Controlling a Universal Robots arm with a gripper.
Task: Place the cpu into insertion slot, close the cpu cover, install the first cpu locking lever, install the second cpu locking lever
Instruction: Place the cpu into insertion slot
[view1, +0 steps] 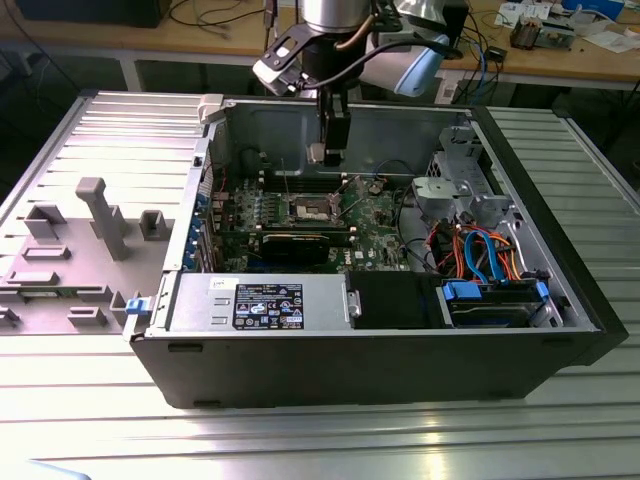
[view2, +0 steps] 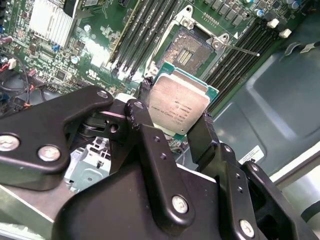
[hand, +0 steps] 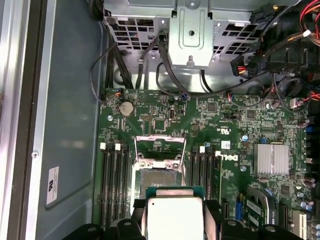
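The arm comes straight down into the open computer case (view1: 400, 350), and its end effector (view1: 329, 150) hangs upright above the green circuit board (hand: 230, 125), well apart from it. The end effector is closed on the cpu (view2: 177, 102): in both wrist views its two black fingers (view2: 202, 135) press on two opposite edges of the chip. The cpu lies flat between them, with its metal top turned up to the wrist and its green side turned down to the board. It is square, so it has no real long axis; the gripped edges run in the same direction as the long memory slots (hand: 114, 180). The top is dull silver-grey with a stepped rim, small dark print and a thin green border. The insertion slot (hand: 157, 177) is below the end effector, uncovered, its dark centre partly hidden behind the chip in the first wrist view. The cpu cover (hand: 160, 147) is lifted open at the far side of the slot. The case rests on a ribbed metal tabletop (view1: 300, 440).
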